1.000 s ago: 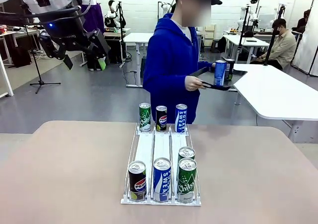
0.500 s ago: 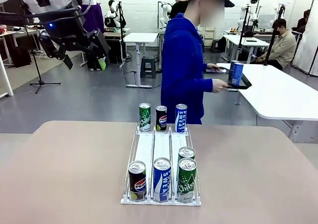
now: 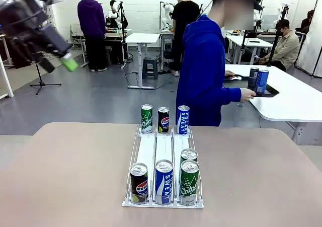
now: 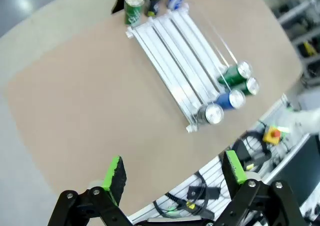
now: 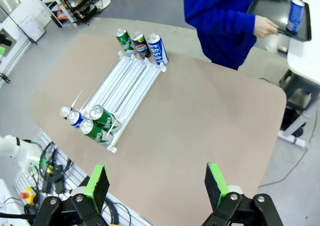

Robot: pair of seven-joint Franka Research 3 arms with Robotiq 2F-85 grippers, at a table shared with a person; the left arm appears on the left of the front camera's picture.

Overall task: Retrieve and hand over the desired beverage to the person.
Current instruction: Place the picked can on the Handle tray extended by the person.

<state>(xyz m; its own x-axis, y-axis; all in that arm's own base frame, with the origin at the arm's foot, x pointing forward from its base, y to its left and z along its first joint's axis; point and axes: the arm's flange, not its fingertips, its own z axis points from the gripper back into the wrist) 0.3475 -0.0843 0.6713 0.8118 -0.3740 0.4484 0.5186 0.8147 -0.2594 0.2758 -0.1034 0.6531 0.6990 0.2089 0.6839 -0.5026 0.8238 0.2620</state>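
the white rack (image 3: 163, 156) sits at the middle of the tan counter (image 3: 70, 176), its long axis running from the robot's edge to the far edge. all the cans stand upright. at the far end stand a green chilsung can (image 3: 146, 118), a black pepsi can (image 3: 163, 120) and a blue pocari can (image 3: 183, 119). at the near end stand another pepsi can (image 3: 139, 182), a blue pocari sweat can (image 3: 164, 181) and two green cans (image 3: 189, 181), one behind the other.

the person (image 3: 204, 76) in the blue hoodie stands beyond the far edge, turned to a white side table (image 3: 292, 98), both hands (image 3: 247, 94) on a black tray (image 3: 266, 91) that carries two upright cans (image 3: 257, 79).

the left gripper (image 4: 172, 173) hangs high above the counter's left side, jaws wide apart and holding nothing. the right gripper (image 5: 157, 182) hangs high over the near right corner, jaws likewise spread and holding nothing.
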